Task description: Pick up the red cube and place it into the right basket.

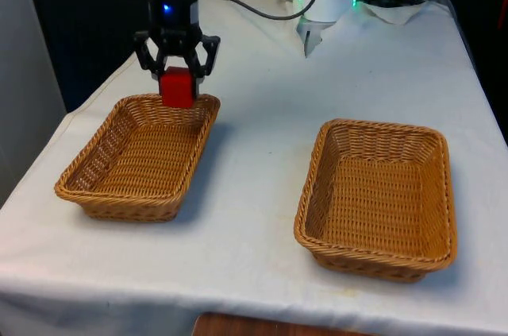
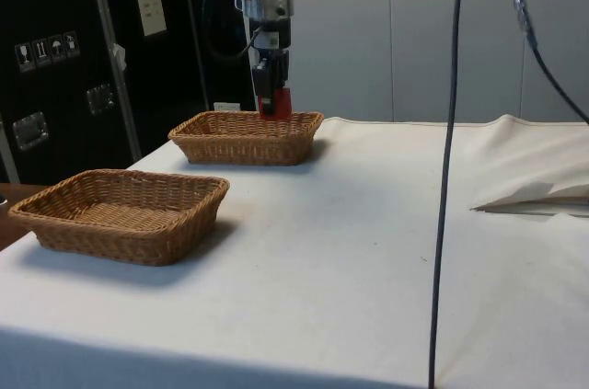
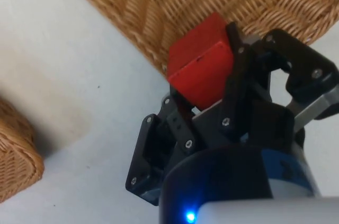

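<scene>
The white arm comes down from above with its wrist vertical, so the black gripper (image 1: 177, 74) points straight at the tabletop (image 1: 262, 145). Its two fingers (image 3: 241, 78) are closed on the red cube (image 1: 177, 86), which hangs between them clear of any surface. In the side view the gripper (image 2: 269, 99) hangs above the far basket's rim (image 2: 276, 119). In the wrist view the cube sits slightly tilted in the grasp.

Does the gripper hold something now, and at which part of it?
Yes. The gripper holds the red cube, its two fingers clamping opposite side faces, above the far rim of the basket at the front view's left.
</scene>
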`<state>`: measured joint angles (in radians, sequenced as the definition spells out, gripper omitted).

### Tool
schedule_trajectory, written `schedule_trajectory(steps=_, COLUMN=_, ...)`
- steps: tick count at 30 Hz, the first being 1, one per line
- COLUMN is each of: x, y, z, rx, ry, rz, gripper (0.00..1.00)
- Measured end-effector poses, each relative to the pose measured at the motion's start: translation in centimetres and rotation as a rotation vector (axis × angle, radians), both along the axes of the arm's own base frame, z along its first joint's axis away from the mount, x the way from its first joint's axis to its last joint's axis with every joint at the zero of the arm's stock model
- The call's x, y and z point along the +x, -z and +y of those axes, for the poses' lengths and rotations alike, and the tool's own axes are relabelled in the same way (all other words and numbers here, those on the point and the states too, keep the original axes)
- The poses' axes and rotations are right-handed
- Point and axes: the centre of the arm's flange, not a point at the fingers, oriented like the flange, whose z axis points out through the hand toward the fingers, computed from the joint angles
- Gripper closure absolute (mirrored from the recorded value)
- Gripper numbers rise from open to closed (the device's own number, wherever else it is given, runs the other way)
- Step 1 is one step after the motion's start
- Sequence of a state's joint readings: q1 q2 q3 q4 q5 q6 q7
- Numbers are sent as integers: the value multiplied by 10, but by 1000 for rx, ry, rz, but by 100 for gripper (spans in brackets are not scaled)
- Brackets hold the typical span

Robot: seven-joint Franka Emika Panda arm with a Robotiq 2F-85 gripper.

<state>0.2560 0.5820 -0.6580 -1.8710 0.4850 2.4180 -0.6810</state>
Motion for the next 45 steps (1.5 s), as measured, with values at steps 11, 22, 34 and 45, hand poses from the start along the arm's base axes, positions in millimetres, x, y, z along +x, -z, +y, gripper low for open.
schedule_trajectory(steps=11, x=4, y=10, z=-19, rx=-12, ry=37, rz=-3, gripper=99)
schedule_trajectory(steps=22, x=23, y=41, z=-32, rx=-18, ry=77, rz=-15, gripper=99)
schedule_trajectory(steps=34, x=35, y=58, z=-38, rx=-15, ry=106, rz=-29, gripper=99)
schedule_trajectory(steps=45, x=35, y=58, z=-37, rx=-11, ry=104, rz=-25, gripper=21)
